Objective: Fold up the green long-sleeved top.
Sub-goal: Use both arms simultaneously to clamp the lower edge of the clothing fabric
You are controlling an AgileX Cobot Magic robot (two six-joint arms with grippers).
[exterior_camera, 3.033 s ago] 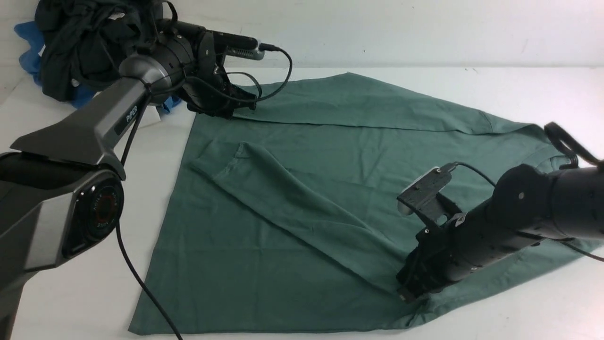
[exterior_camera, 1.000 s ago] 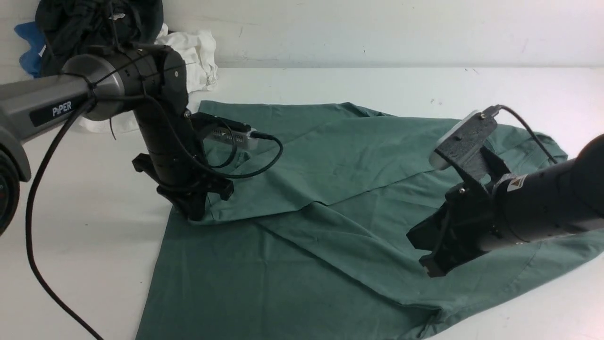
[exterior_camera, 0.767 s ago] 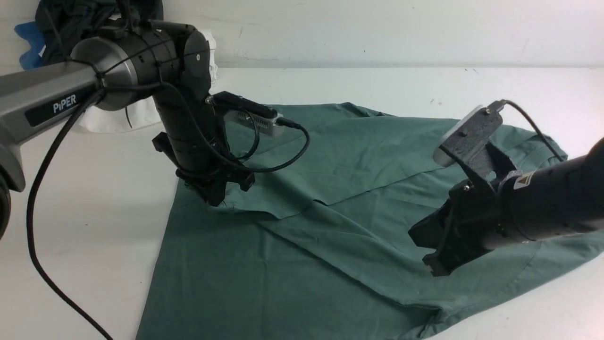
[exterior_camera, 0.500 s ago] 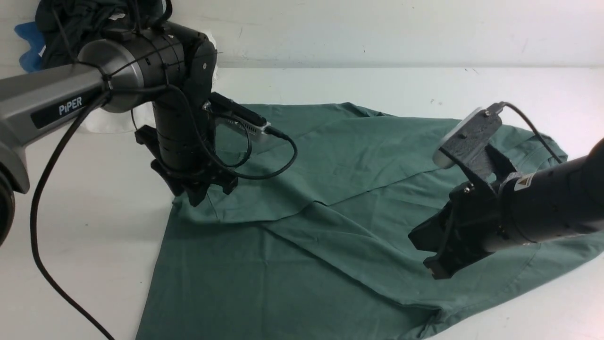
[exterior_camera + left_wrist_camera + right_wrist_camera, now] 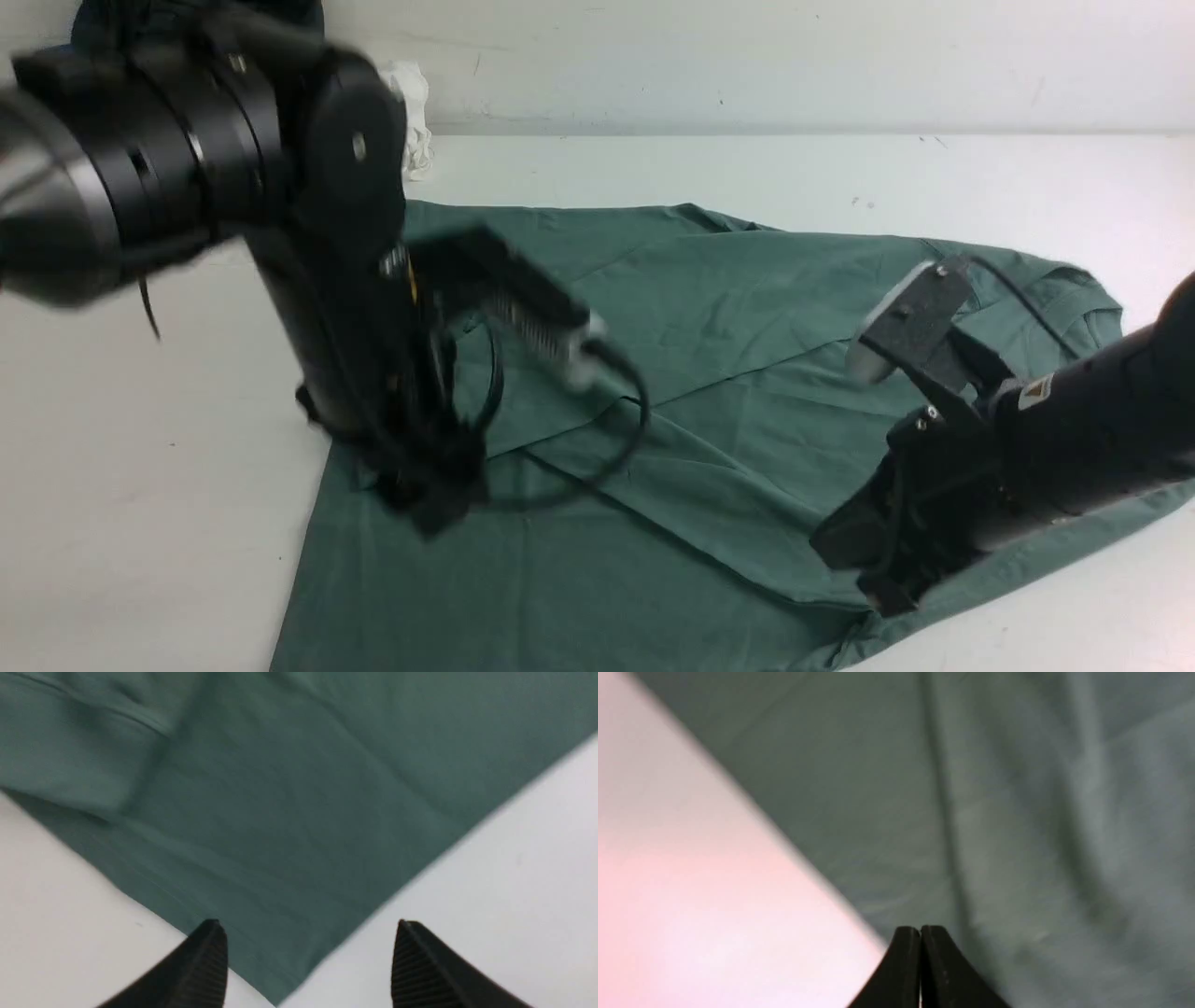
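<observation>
The green long-sleeved top (image 5: 728, 308) lies spread over the white table, its far part folded over toward the middle. My left gripper (image 5: 431, 509), blurred by motion, hangs over the top's left edge. In the left wrist view this gripper (image 5: 308, 924) stands open. Its ribbed fingers (image 5: 205, 961) straddle a corner of the top (image 5: 289, 788), and nothing is held. My right gripper (image 5: 887, 590) is low over the near right hem. The right wrist view shows that gripper (image 5: 920, 929) shut, tips pressed together above the top (image 5: 1017, 812), with no cloth seen between them.
A white garment (image 5: 413, 103) lies at the back left against the wall, mostly hidden by my left arm. Bare white table (image 5: 140, 467) stretches left of the top and along the far side. The left arm's cable (image 5: 597, 457) loops above the cloth.
My left gripper has opened and let go of the folded edge, and its arm has swung nearer and higher. The right gripper has risen above the near hem, still shut.
</observation>
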